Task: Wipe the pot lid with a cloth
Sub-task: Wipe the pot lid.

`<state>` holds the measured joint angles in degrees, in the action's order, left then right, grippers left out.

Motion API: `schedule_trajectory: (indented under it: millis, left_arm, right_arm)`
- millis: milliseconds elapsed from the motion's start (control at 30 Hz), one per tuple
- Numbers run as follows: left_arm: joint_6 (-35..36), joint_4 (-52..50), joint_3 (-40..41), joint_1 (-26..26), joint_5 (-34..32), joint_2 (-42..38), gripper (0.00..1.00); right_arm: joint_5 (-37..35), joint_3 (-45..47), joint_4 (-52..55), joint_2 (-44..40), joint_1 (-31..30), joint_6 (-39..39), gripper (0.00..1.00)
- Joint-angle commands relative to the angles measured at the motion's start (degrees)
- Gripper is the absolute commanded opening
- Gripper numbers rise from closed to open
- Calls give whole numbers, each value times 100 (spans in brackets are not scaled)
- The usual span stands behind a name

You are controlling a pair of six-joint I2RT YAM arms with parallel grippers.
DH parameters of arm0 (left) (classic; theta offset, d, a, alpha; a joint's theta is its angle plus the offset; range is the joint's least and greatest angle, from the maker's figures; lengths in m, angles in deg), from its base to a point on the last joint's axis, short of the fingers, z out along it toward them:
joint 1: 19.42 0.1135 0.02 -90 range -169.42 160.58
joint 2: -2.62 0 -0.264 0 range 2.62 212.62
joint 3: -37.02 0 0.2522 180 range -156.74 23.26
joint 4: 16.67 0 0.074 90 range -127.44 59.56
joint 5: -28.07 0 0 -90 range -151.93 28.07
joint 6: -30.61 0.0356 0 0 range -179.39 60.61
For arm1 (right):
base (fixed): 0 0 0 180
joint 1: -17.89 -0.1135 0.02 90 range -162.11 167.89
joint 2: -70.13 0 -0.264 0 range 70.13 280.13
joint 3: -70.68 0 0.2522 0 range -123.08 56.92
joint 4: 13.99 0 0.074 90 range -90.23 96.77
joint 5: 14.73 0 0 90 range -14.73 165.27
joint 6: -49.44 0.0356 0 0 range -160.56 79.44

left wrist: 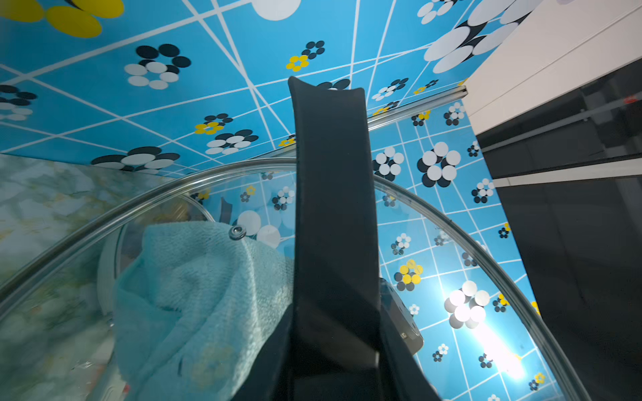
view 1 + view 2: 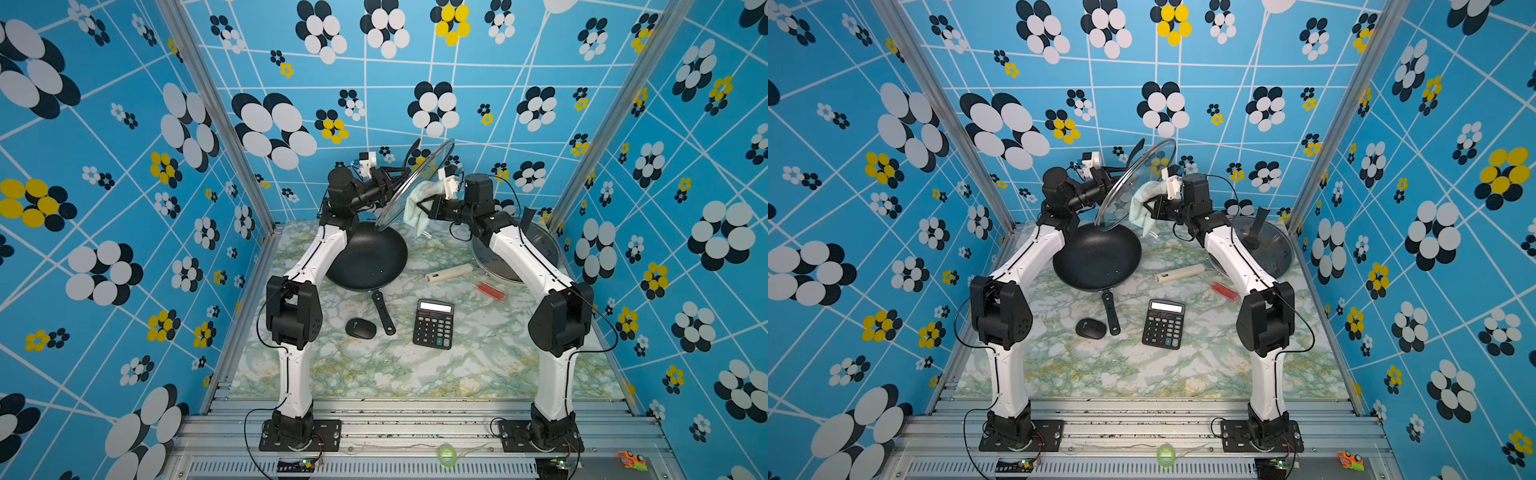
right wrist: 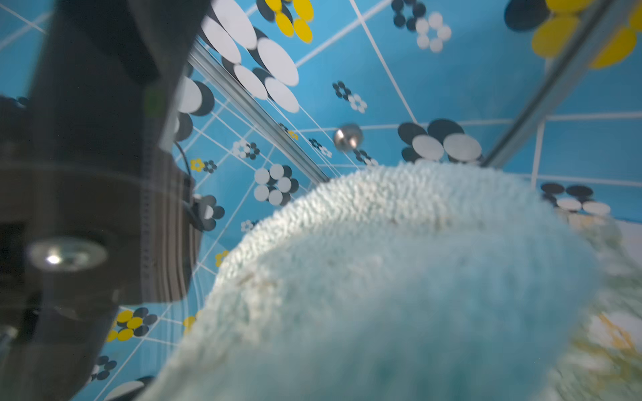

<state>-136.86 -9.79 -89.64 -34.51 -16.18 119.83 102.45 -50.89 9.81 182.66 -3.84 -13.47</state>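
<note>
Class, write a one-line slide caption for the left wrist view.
Through the glass pot lid, the mint cloth shows beside the lid's black handle.

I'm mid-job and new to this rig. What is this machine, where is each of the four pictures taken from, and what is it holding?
The machine is two jointed arms bolted at the near edge of a table. Each arm ends in a two-finger gripper. Two pictures come from one camera head overhead and look almost alike. The other two come from cameras on the arms' wrists, so they are close-ups.

The left gripper holds a glass lid by its black handle, tilted up above a black pan. The right gripper is shut on the cloth, which appears pressed to the side of the glass away from the handle.

Also on the table are a mouse, a calculator, a cream stick, a small red thing and a second lid.
</note>
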Motion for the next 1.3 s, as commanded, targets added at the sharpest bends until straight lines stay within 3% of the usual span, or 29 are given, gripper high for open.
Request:
schedule_trajectory:
  millis: [0, 133, 267, 433, 600, 833, 967, 1133, 1267]
  left_arm:
    - [2274, -1393, -87, -88, -1032, -1072, 0]
    - [3533, -2136, 313, -299, -2340, -1495, 0]
    - [4658, -2495, 644, -668, -3680, -1788, 0]
    - [5183, -2260, 945, -1032, -4863, -1920, 0]
    - [5565, -2258, 624, -1356, -5621, -1764, 0]
    - [5685, -1740, 918, -1452, -5794, -2008, 0]
    - [5891, -1242, 1337, -1478, -5614, -2340, 0]
    - [6373, -967, 1825, -1574, -5245, -2754, 0]
    - [6669, -872, 2066, -1680, -4763, -2990, 0]
  right_arm:
    - [-628, 636, -257, -1181, -37, -69, 0]
    - [-1402, 702, 562, -2021, -41, -601, 0]
    - [-1612, 541, 984, -2462, -49, -791, 0]
    - [-1536, 490, 1119, -2512, -444, -892, 0]
    - [-1320, 362, 1072, -2140, -1076, -860, 0]
    - [-1111, 630, 1232, -1787, -1177, -633, 0]
    - [-1408, 810, 1602, -1661, -1135, -833, 0]
    - [-1519, 803, 1735, -1625, -735, -723, 0]
    - [-1144, 541, 1823, -1370, -358, -574, 0]
